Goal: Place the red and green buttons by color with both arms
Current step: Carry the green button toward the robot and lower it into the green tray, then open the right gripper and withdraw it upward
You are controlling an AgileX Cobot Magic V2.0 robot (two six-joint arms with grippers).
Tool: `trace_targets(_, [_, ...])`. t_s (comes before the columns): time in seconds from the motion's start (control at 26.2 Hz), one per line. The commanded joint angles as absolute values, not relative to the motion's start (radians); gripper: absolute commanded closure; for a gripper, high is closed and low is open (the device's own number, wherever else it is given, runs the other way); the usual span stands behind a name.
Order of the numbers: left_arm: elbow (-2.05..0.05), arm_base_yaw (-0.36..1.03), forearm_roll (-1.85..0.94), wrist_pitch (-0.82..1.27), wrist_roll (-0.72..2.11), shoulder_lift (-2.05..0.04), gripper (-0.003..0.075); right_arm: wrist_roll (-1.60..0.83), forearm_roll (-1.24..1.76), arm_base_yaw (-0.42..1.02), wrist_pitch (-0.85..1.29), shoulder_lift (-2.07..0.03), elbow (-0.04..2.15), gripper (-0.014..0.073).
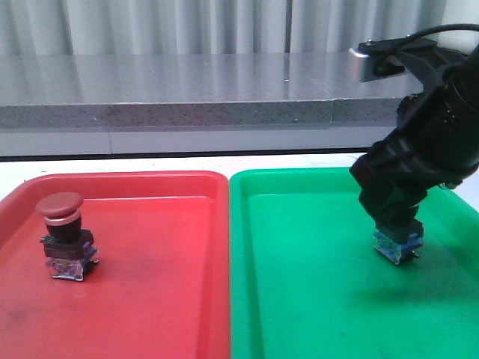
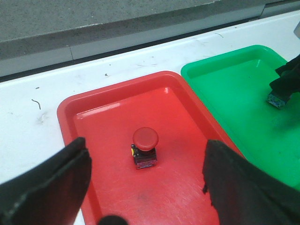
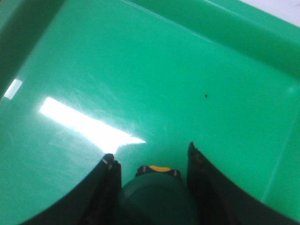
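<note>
The red button stands upright on the red tray, left of its middle; it also shows in the left wrist view. My left gripper is open, its fingers wide apart and above the button, touching nothing. It is out of the front view. My right gripper is shut on the green button, whose clear-blue base hangs just above the floor of the green tray, at its right side. The green cap is hidden between the fingers in the front view.
The two trays sit side by side on a white table. The green tray's far wall rises beyond the right gripper. A grey stone ledge runs behind the table. The right arm shows over the green tray.
</note>
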State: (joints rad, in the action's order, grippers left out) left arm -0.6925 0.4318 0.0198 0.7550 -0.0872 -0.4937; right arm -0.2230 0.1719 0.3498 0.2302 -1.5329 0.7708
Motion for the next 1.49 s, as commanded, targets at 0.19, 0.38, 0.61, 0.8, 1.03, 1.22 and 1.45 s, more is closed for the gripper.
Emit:
trace_targets(0.19, [-0.721,0.437,0.012,0.686,-0.088,-0.498,0.0226,-0.236,0.168,0.350,0.179,-1.505,0.793,0.0256])
trace_targets(0.38, [-0.721,0.437,0.012,0.686,-0.088,-0.498,0.0226,-0.236,0.168,0.350,0.178,-1.505,0.793,0.0130])
trace_targets(0.61, [-0.721,0.437,0.012,0.686,-0.088,-0.498,0.0226,-0.231,0.168,0.350,0.198,-1.494,0.803,0.0071])
trace_targets(0.8, [-0.721,0.437,0.012,0.686,-0.088,-0.498,0.0226,-0.229,0.168,0.350,0.279,-1.445,0.828,0.0070])
trace_targets(1.03, [-0.721,0.437,0.012,0.686,-0.088,-0.498,0.0226,-0.229,0.168,0.350,0.379,-1.317,0.846,0.0070])
trace_targets(1.22, [-0.721,0.437,0.012,0.686,-0.088,-0.498,0.0226,-0.229,0.168,0.350,0.450,-1.187,0.846,0.0070])
trace_targets(1.45, [-0.721,0.437,0.012,0.686,-0.088,-0.498,0.0226,-0.228,0.168,0.350,0.568,-1.022,0.846,0.0070])
